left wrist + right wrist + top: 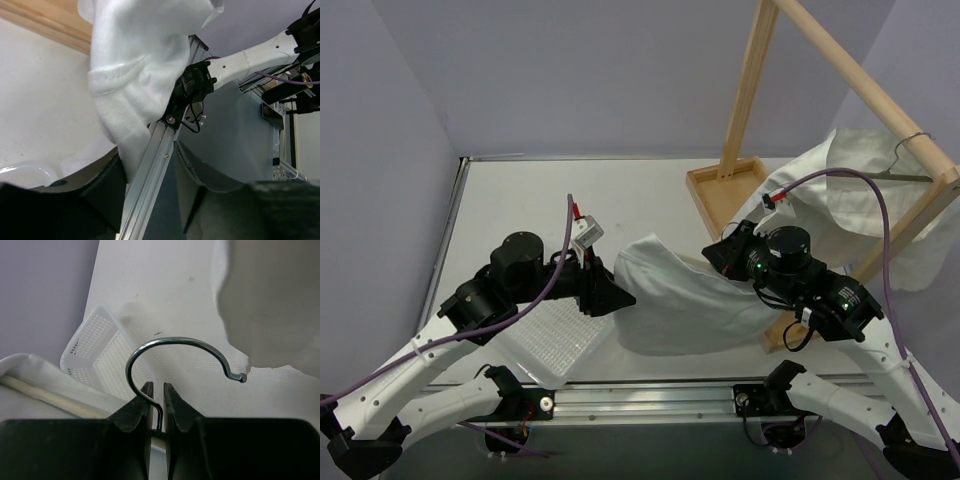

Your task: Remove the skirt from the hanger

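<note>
The white skirt (690,295) hangs spread between my two grippers above the table's front. My right gripper (720,255) is shut on the stem of the hanger's metal hook (180,342). Its jaws (157,390) pinch the wire just below the curve. The hanger's pale bar (50,397) runs off to the left under the skirt (30,375). My left gripper (610,295) is at the skirt's left edge. In the left wrist view its jaws (149,150) stand wide apart. The skirt's hem (130,100) hangs down against the left finger (107,185).
A white mesh basket (555,340) lies under my left arm and shows in the right wrist view (100,352). A wooden rack (750,100) stands at the back right. It carries another wire hanger (910,150) with a white garment (880,200). The table's front rail (150,170) is below.
</note>
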